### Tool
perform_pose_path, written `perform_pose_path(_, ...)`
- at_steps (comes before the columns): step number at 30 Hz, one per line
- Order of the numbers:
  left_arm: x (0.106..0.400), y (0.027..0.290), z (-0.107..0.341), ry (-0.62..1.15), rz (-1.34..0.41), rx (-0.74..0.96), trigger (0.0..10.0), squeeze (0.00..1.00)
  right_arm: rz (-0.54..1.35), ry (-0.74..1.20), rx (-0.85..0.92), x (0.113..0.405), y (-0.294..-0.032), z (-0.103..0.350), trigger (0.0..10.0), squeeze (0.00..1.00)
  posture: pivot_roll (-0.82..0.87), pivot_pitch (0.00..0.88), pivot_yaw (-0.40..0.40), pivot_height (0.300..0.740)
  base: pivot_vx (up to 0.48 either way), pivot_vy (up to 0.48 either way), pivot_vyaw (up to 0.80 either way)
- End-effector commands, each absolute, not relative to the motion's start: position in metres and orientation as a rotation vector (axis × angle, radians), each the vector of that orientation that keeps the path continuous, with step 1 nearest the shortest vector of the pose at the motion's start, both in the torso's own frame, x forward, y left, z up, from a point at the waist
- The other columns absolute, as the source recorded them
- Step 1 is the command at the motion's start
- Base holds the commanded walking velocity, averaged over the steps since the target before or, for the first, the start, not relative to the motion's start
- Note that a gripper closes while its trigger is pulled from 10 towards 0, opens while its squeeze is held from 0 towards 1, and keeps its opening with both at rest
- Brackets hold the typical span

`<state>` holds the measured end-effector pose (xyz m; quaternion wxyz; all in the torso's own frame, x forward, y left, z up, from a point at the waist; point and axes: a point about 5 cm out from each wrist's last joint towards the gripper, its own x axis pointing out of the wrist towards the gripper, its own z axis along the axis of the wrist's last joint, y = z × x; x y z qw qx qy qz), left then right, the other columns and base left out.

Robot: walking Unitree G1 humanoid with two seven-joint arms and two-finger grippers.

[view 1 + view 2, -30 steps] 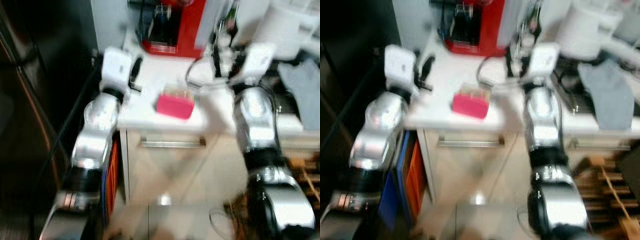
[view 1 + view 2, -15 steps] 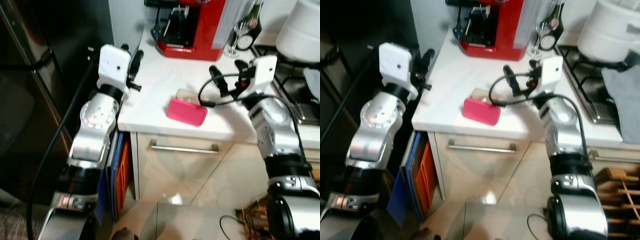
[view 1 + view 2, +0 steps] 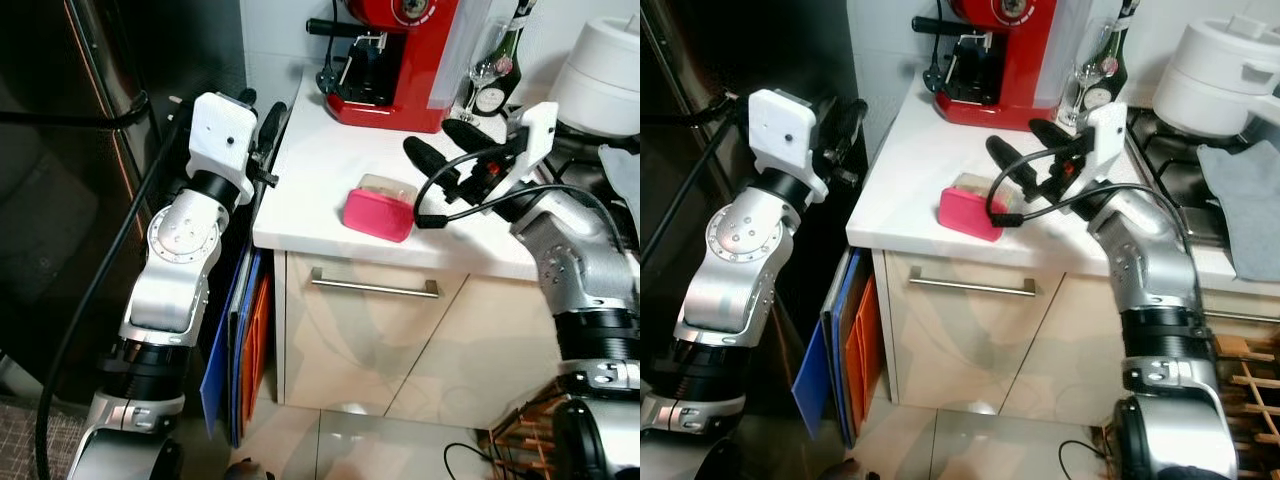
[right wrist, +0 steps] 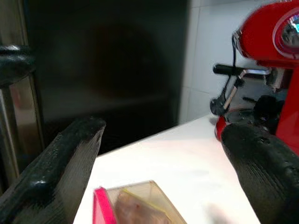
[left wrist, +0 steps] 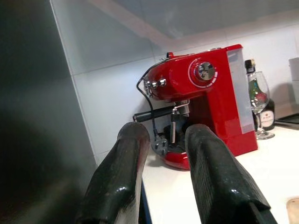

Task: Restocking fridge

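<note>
On the white table (image 3: 330, 170), near its front edge above a drawer with a metal bar handle (image 3: 374, 288), lies a pink food container (image 3: 379, 212). Its lid is bright pink with rounded corners, and its base is clear and faintly amber; through the base in the right wrist view something pale shows inside, too blurred to identify. No label or print can be read on it.

The right end effector (image 3: 1025, 140) hovers over the table just beside the container on its right, fingers spread wide apart and holding nothing; in the right wrist view the container (image 4: 135, 205) sits between and below the two black fingers (image 4: 56, 168). A black cable loops from that wrist down toward the container.

The left end effector (image 3: 262, 115) is raised at the left edge of the table, beside the dark fridge (image 3: 90, 150); its fingers (image 5: 205, 172) stand a little apart with nothing between them, pointing toward the red espresso machine (image 5: 201, 98) at the back of the table.

Next to the machine stand a wine glass (image 3: 487, 70) and a dark bottle (image 3: 508, 60) whose label is too small to read. A white pot (image 3: 1225, 75) rests on the gas hob, with a grey cloth (image 3: 1250, 200) in front of it. Blue and orange boards (image 3: 240, 340) stand upright in the gap between fridge and cabinet.
</note>
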<state>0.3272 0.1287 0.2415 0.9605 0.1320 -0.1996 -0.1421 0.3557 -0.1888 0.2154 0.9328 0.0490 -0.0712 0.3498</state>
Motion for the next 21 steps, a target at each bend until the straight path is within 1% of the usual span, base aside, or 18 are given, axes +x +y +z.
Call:
perform_pose_path(1,0.326,0.125,0.242,-0.402,-0.314,0.266,10.0,0.00,0.717,-0.138,0.052,0.360,-0.190,0.217,10.0,1.00,0.11,0.000,-0.013,0.740,0.000,0.000,0.00)
perform_pose_path(2,0.326,0.124,0.243,-0.403,-0.317,0.265,10.0,0.00,0.731,-0.121,0.022,0.363,-0.188,0.214,10.0,0.66,0.12,0.000,-0.014,0.740,0.000,0.000,0.00)
perform_pose_path(4,0.325,0.124,0.243,-0.404,-0.319,0.265,10.0,0.00,0.744,-0.108,0.004,0.363,-0.187,0.212,10.0,0.66,0.12,0.000,-0.014,0.740,0.000,0.000,0.00)
perform_pose_path(5,0.325,0.125,0.243,-0.402,-0.319,0.266,10.0,0.00,0.771,-0.088,-0.026,0.364,-0.184,0.208,10.0,0.00,0.12,0.000,-0.014,0.740,0.000,0.000,0.00)
perform_pose_path(8,0.324,0.127,0.243,-0.401,-0.317,0.266,10.0,0.00,0.800,-0.076,-0.034,0.364,-0.181,0.205,10.0,0.00,0.13,0.000,-0.013,0.740,0.000,0.000,0.00)
perform_pose_path(11,0.322,0.132,0.244,-0.395,-0.301,0.269,10.0,0.00,0.907,-0.067,-0.009,0.359,-0.174,0.206,10.0,0.00,0.14,0.000,-0.018,0.740,0.000,0.000,0.00)
perform_pose_path(21,0.320,0.134,0.242,-0.383,-0.297,0.268,10.0,0.00,0.929,-0.036,0.005,0.360,-0.180,0.202,10.0,0.00,0.13,0.000,-0.013,0.740,0.000,0.000,0.00)
